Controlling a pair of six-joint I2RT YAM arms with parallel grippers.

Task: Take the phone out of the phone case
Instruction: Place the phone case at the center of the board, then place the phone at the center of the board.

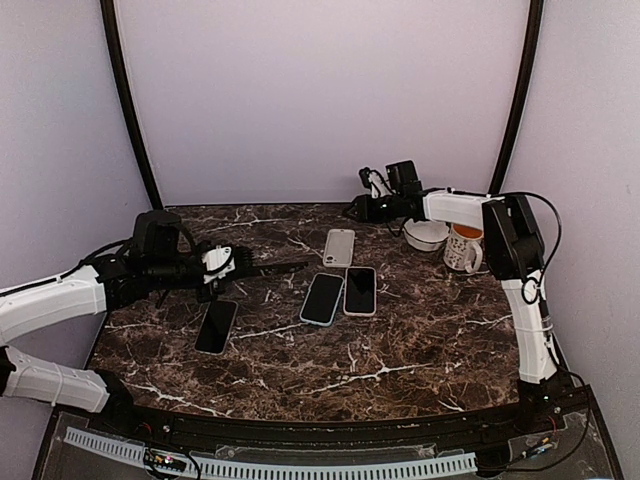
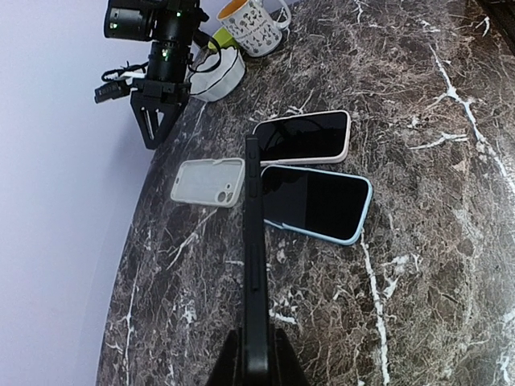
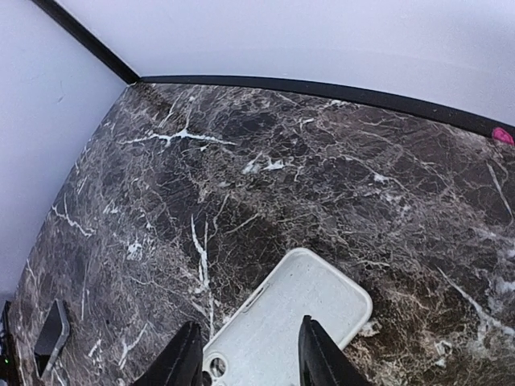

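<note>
Black slim slab [image 2: 256, 265], phone or case I can't tell, sits edge-on, clamped tight in the left fingers [image 2: 276, 363]. Right fingers [image 3: 315, 354] are parted and empty, hovering over the empty white phone case [image 3: 290, 322] on the dark marble bench [image 3: 241, 185]. Light-blue-cased phone [image 1: 322, 298] and white-cased phone [image 1: 360, 290] lie mid-bench, side by side. Looks between extractions; next move calls for setting the black slab down and letting go.

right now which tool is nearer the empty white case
Right. The right tool hangs open just above the empty white case; the left tool is far to its left, shut on a dark phone.
</note>
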